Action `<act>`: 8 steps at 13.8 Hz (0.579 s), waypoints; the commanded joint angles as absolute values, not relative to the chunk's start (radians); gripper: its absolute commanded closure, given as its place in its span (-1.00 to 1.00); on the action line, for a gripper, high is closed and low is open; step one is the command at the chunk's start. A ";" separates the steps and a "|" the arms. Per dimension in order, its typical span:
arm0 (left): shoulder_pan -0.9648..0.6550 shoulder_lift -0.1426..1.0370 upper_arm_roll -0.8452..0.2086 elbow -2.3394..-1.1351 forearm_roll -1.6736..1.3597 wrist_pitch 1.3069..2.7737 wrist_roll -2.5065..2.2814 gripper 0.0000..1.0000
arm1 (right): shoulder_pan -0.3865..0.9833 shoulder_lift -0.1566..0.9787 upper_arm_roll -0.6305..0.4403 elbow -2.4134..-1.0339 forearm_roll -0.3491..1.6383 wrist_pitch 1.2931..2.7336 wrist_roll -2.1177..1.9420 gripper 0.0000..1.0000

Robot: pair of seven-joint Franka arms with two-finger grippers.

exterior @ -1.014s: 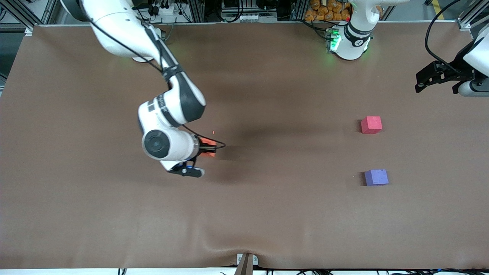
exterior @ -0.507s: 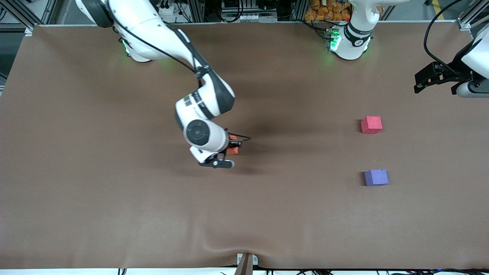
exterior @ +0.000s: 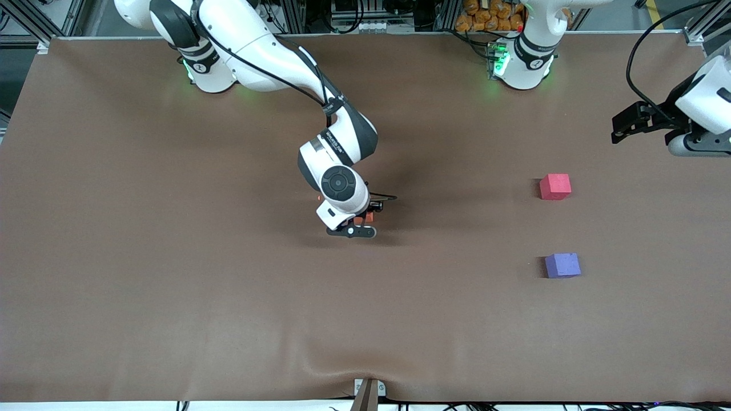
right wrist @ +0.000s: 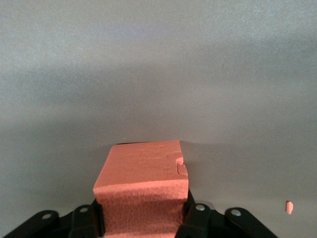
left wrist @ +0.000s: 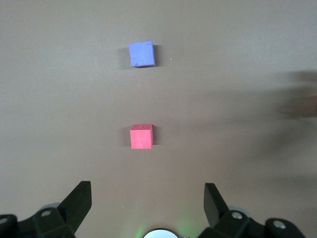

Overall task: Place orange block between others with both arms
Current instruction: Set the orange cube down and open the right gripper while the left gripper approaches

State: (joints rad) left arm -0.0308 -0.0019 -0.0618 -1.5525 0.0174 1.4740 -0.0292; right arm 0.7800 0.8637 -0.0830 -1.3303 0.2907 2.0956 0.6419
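Observation:
The orange block (exterior: 366, 218) sits between the fingers of my right gripper (exterior: 362, 221), which is shut on it, low over the middle of the table. In the right wrist view the orange block (right wrist: 143, 188) fills the space between the jaws of the right gripper (right wrist: 143, 218), with both fingers against its sides. The red-pink cube (exterior: 555, 186) and the purple cube (exterior: 562, 265) lie apart toward the left arm's end, the purple one nearer the front camera. My left gripper (exterior: 623, 123) hangs open and empty over that end. Its wrist view shows the left gripper (left wrist: 147, 203), the red-pink cube (left wrist: 141, 137) and the purple cube (left wrist: 141, 53).
A tiny orange crumb (exterior: 318, 198) lies on the brown table cover (exterior: 171, 257) beside the right wrist. The cover is wrinkled near its front edge, where a bracket (exterior: 368, 391) sticks up.
My right arm has carried the orange block along the table toward the left arm's end. The left gripper has come down slightly.

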 commanded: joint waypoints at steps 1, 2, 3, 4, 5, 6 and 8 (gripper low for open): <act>-0.035 0.014 -0.066 -1.545 0.021 1.474 -0.015 -1.00 | 0.788 0.868 -0.087 -1.315 0.249 2.088 0.655 -1.00; -0.037 0.014 -0.066 -1.545 0.021 1.474 -0.018 -1.00 | 0.787 0.859 -0.089 -1.313 0.249 2.083 0.655 -1.00; -0.040 0.014 -0.067 -1.545 0.021 1.476 -0.021 -1.00 | 0.782 0.845 -0.090 -1.310 0.249 2.060 0.653 -1.00; -0.044 0.015 -0.069 -1.542 0.021 1.476 -0.026 -1.00 | 0.775 0.841 -0.094 -1.296 0.250 2.002 0.652 -1.00; -0.051 0.015 -0.071 -1.536 0.021 1.477 -0.029 -1.00 | 0.763 0.832 -0.095 -1.243 0.250 1.917 0.653 -1.00; -0.067 0.017 -0.083 -1.532 0.034 1.479 -0.032 -1.00 | 0.730 0.827 -0.095 -1.170 0.252 1.797 0.652 -1.00; -0.090 0.029 -0.090 -1.532 0.035 1.480 -0.032 -1.00 | 0.640 0.821 -0.089 -1.085 0.255 1.639 0.628 -1.00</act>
